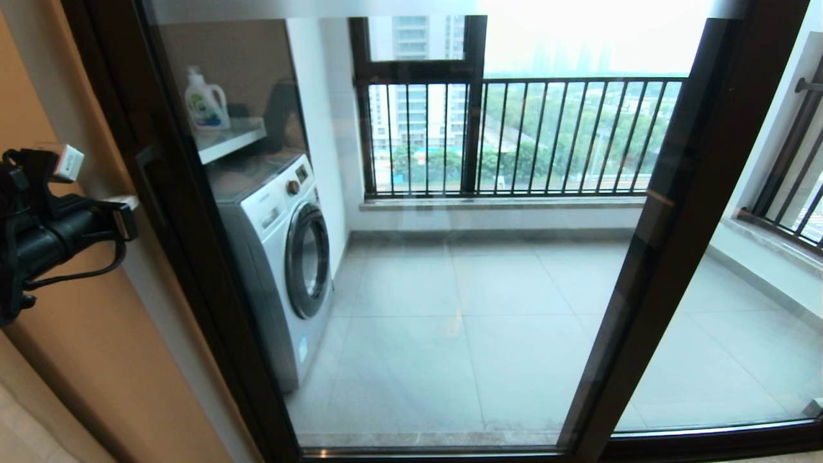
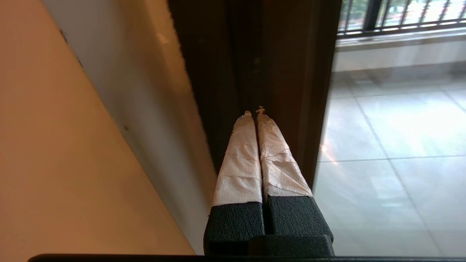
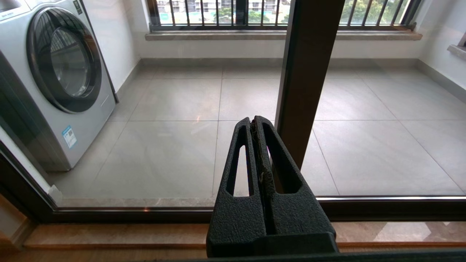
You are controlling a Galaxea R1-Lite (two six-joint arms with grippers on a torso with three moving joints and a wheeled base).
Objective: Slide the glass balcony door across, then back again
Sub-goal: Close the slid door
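Both grippers pinched together, holding nothing. I see left gripper [image 2: 255, 111] nearest the dark-framed glass balcony door [image 1: 450, 289], whose vertical bar handle [image 1: 149, 183] is at frame left. Right gripper [image 3: 253, 122] idles low.

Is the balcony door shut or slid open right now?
Shut: the door has its left post against the wall jamb, no gap showing.

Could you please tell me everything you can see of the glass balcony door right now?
The glass balcony door is a tall clear pane in a slim dark brown metal frame, standing upright and drawn fully to the left jamb. Through it show a washing machine and railing. The left gripper, fingers shut, points at its left edge post; whether they touch is unclear. The right gripper, also shut, hangs before its right post.
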